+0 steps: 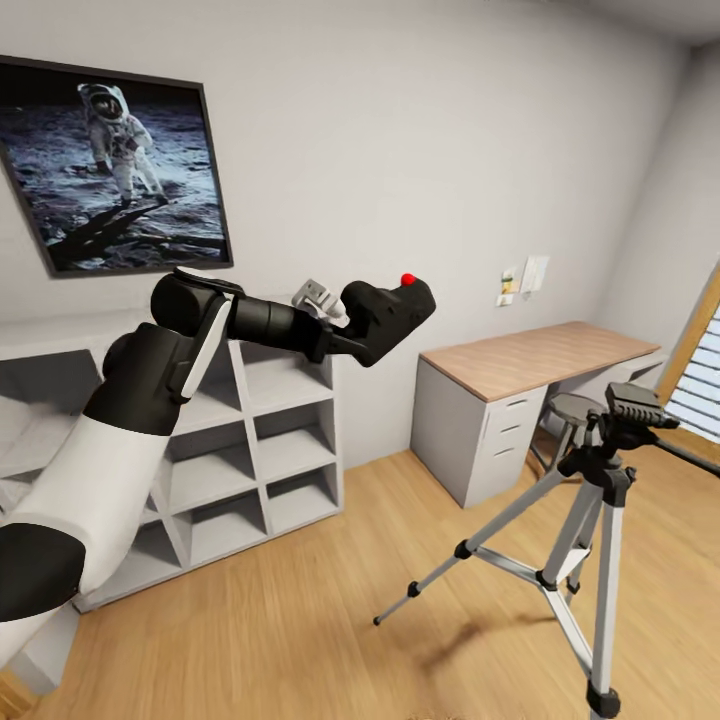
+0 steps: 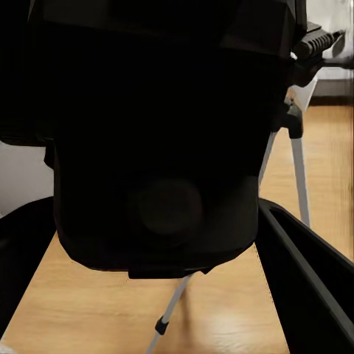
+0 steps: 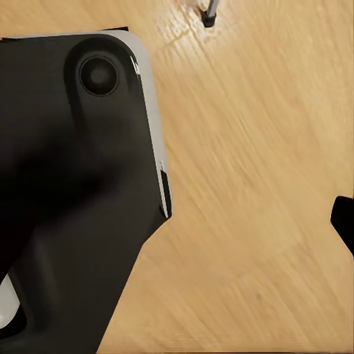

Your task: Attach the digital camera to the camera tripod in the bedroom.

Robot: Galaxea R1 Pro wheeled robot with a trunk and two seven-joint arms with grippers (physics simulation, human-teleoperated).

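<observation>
My left gripper (image 1: 372,328) is shut on the digital camera (image 1: 398,305), a matte-black body with a red button on top, held in the air in front of the white shelf. In the left wrist view the camera (image 2: 162,133) sits dark between my two fingers (image 2: 313,284). The camera tripod (image 1: 603,480) stands on the wood floor to the right and lower, its black head (image 1: 630,405) bare, well apart from the camera. Behind the camera, the tripod (image 2: 299,166) shows again. One fingertip (image 3: 344,220) of my right gripper hangs over the floor, holding nothing.
A white cube shelf (image 1: 262,440) stands against the wall under a framed astronaut picture (image 1: 115,165). A wood-topped desk (image 1: 540,360) with drawers is at the right, a grey stool (image 1: 570,410) beside it, and a window (image 1: 700,375) at the edge. Part of my own body (image 3: 74,184) hangs over the floor.
</observation>
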